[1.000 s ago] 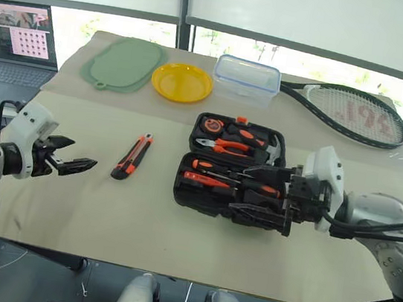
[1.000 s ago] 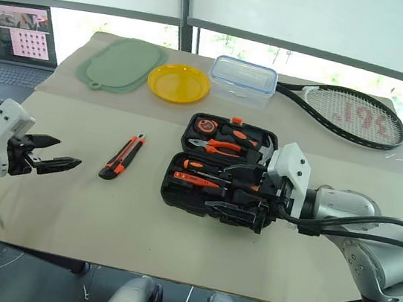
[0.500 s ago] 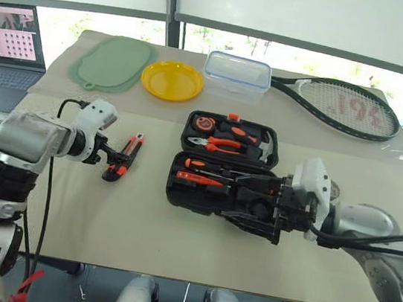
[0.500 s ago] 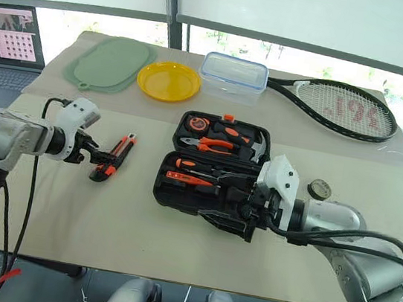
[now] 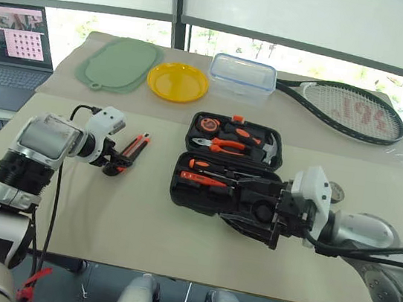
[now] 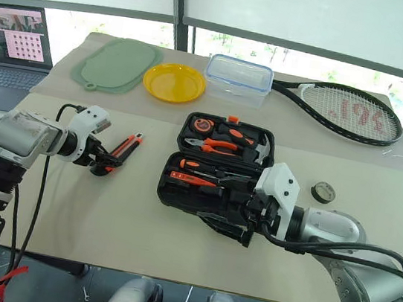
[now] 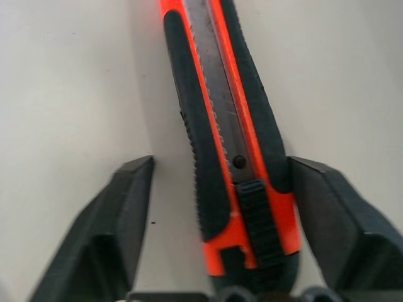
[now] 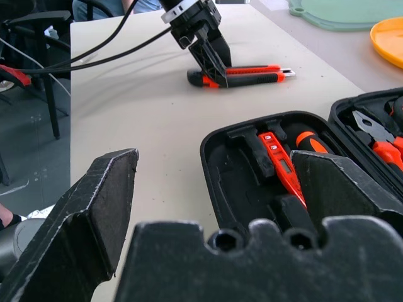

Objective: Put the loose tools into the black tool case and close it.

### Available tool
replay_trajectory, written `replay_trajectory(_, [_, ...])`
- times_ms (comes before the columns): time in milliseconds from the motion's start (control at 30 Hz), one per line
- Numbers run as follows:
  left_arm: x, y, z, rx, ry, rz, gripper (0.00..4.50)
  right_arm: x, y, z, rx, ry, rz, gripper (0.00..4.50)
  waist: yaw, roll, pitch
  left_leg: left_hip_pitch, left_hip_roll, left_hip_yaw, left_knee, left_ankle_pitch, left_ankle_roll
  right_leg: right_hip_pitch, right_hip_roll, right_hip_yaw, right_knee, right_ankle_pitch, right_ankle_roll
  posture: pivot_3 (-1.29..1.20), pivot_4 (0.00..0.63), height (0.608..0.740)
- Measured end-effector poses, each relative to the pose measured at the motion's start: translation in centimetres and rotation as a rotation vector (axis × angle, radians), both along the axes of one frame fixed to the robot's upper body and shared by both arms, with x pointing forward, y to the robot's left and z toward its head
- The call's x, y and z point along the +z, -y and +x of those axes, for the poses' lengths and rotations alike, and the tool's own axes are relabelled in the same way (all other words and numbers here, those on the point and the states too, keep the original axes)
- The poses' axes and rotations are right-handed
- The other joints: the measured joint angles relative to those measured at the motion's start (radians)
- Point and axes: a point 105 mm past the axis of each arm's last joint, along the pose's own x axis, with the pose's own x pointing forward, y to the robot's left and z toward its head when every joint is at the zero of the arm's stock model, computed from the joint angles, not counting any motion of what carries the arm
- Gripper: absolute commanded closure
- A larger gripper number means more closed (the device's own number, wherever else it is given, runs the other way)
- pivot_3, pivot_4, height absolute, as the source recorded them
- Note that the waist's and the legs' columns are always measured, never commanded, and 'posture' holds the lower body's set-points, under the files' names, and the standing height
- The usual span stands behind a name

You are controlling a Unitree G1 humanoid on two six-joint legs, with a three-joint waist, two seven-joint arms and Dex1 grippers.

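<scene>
straddling the orange-black utility knife (image 7: 230, 157), the left gripper (image 5: 112, 163) has been brought in from well off to the knife's left a second ago; its fingers (image 7: 116, 233) are seen apart, one pad touching the knife's side, the other with a gap. the knife is lying on the table (image 5: 138, 225), left of the open black tool case (image 5: 218, 191). the right gripper (image 6: 241, 217) is held wide apart at the case's near right corner, which is hidden behind it. the knife's blade end is cut off in the left wrist view.
</scene>
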Motion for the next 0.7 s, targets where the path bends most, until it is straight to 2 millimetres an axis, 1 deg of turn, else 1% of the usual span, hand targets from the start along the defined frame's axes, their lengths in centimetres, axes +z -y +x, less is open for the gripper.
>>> replay_trajectory(33, [0.0, -0.1, 0.1, -0.002, 0.004, -0.007, 2.72, 0.0, 0.1, 0.0, -0.002, 0.002, -0.005, 0.00, 0.000, 0.000, 0.000, 0.000, 0.000, 0.000, 0.000, 0.000, 0.000, 0.000, 0.000, 0.000, 0.000, 0.000, 0.000, 0.00, 0.150, 0.738])
replay_trajectory(100, [0.2, -0.1, 0.4, -0.017, 0.016, -0.024, 2.78, -0.1, 0.4, -0.1, -0.012, -0.001, -0.012, 0.00, 0.003, 0.000, 0.000, -0.001, 0.000, 0.000, 0.000, 0.000, 0.000, 0.000, 0.000, -0.001, 0.000, 0.000, 0.000, 0.00, 0.150, 0.738])
replay_trajectory(133, [0.6, 0.1, 0.9, -0.047, 0.048, -0.029, 2.78, -0.1, 0.7, -0.2, -0.021, -0.005, -0.014, 0.00, 0.005, -0.001, 0.000, -0.002, 0.000, 0.000, 0.001, 0.000, 0.000, -0.001, 0.000, -0.001, 0.000, 0.000, 0.000, 0.00, 0.150, 0.738])
replay_trajectory(167, [0.9, 0.3, 1.2, -0.072, 0.076, -0.026, 2.78, -0.1, 0.8, -0.3, -0.026, -0.006, -0.015, 0.00, 0.006, -0.001, 0.001, -0.002, 0.000, 0.000, 0.001, 0.000, 0.000, -0.001, 0.000, -0.001, 0.000, 0.000, 0.000, 0.00, 0.150, 0.738])
replay_trajectory(200, [1.8, 0.8, 1.6, -0.143, 0.140, -0.020, 2.78, -0.2, 1.0, -0.3, -0.034, -0.012, -0.017, 0.00, 0.005, -0.002, 0.001, -0.003, 0.000, 0.000, 0.001, 0.000, 0.000, -0.001, 0.000, -0.001, -0.001, 0.000, 0.000, 0.00, 0.150, 0.738])
replay_trajectory(233, [2.7, 1.5, 1.8, -0.211, 0.188, -0.025, 2.78, -0.3, 1.2, -0.4, -0.040, -0.017, -0.017, 0.00, 0.006, -0.002, 0.001, -0.003, 0.000, 0.000, 0.001, 0.000, 0.000, -0.001, 0.000, -0.001, -0.002, 0.000, 0.000, 0.00, 0.150, 0.738])
replay_trajectory(300, [4.8, 3.6, 1.8, -0.381, 0.283, -0.040, 2.78, -0.4, 1.6, -0.6, -0.057, -0.027, -0.020, 0.00, 0.006, -0.002, 0.001, -0.004, 0.000, 0.000, 0.001, 0.000, 0.001, -0.002, 0.000, -0.001, -0.002, 0.000, 0.000, 0.00, 0.150, 0.738])
replay_trajectory(333, [5.5, 4.7, 1.5, -0.458, 0.311, -0.049, 2.78, -0.4, 1.7, -0.7, -0.063, -0.028, -0.023, 0.00, 0.006, -0.002, 0.001, -0.005, 0.000, 0.000, 0.001, 0.000, 0.001, -0.002, -0.001, -0.001, -0.003, 0.000, 0.000, 0.00, 0.150, 0.738])
replay_trajectory(400, [7.2, 8.2, 0.0, -0.688, 0.374, -0.094, 2.78, -0.7, 1.9, -1.0, -0.080, -0.038, -0.027, 0.00, 0.007, -0.002, 0.001, -0.005, 0.000, 0.000, 0.001, -0.001, 0.001, -0.002, 0.000, -0.001, -0.003, 0.000, 0.000, 0.00, 0.150, 0.738])
replay_trajectory(433, [7.4, 9.2, -0.4, -0.752, 0.381, -0.103, 2.78, -0.7, 1.9, -1.0, -0.084, -0.037, -0.025, 0.00, 0.006, -0.002, 0.001, -0.005, 0.000, 0.000, 0.001, -0.001, 0.001, -0.002, 0.000, -0.001, -0.003, 0.000, 0.001, 0.00, 0.150, 0.738])
replay_trajectory(500, [7.5, 12.1, -1.4, -0.910, 0.368, -0.107, 2.78, -0.9, 2.2, -1.2, -0.103, -0.046, -0.022, 0.00, 0.007, -0.001, 0.001, -0.005, -0.001, 0.000, 0.002, -0.001, 0.001, -0.001, 0.000, -0.001, -0.003, 0.000, 0.001, 0.00, 0.150, 0.738])
replay_trajectory(567, [6.6, 14.5, -2.7, -1.058, 0.309, -0.075, 2.78, -1.0, 2.2, -1.4, -0.109, -0.054, -0.018, 0.00, 0.006, -0.001, 0.001, -0.005, -0.002, 0.000, 0.002, -0.001, 0.001, -0.001, 0.000, -0.001, -0.003, 0.000, 0.001, 0.00, 0.150, 0.738])
replay_trajectory(633, [5.0, 15.7, -3.9, -1.164, 0.230, -0.033, 2.78, -1.1, 2.1, -1.5, -0.112, -0.052, -0.019, 0.00, 0.001, -0.001, 0.001, -0.005, -0.001, 0.000, 0.002, -0.001, 0.001, -0.002, 0.001, 0.000, -0.003, 0.000, 0.001, 0.00, 0.150, 0.738])
replay_trajectory(700, [3.6, 15.8, -4.4, -1.210, 0.159, 0.019, 2.78, -1.2, 2.1, -1.6, -0.123, -0.054, -0.019, 0.00, -0.011, -0.001, 0.001, -0.005, 0.000, 0.000, 0.002, -0.001, 0.001, -0.003, 0.003, 0.001, -0.002, 0.000, 0.001, 0.00, 0.150, 0.738])
